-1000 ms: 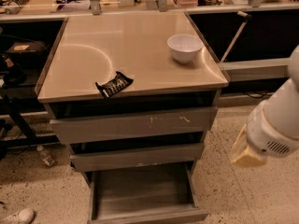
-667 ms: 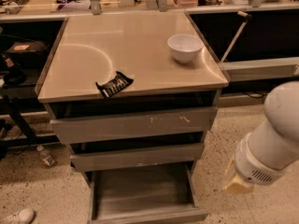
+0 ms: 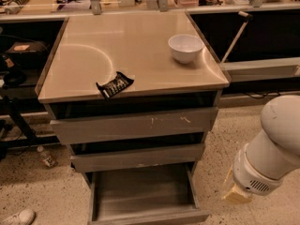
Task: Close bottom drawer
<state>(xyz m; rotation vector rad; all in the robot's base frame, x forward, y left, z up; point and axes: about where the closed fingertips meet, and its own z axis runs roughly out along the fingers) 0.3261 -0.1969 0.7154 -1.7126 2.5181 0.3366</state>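
Observation:
The bottom drawer (image 3: 143, 193) is the lowest of three grey drawers in the cabinet and stands pulled far out, its inside bare, its plain flat front (image 3: 154, 217) at the lower edge of the view. The middle drawer (image 3: 138, 156) and the top drawer (image 3: 136, 124), which has pale scratches, stick out only a little. My white arm (image 3: 274, 144) comes in from the right. My gripper (image 3: 236, 195) shows as a yellowish tip low beside the drawer's right side, apart from it.
On the cabinet top (image 3: 93, 55) sit a white bowl (image 3: 185, 47) and a black snack packet (image 3: 114, 85). Dark shelving stands on both sides. A small bottle (image 3: 46, 156) and a white shoe (image 3: 18, 217) lie on the speckled floor at left.
My arm and gripper have moved down and to the left, closer to the right side of the open bottom drawer. The drawers have not moved.

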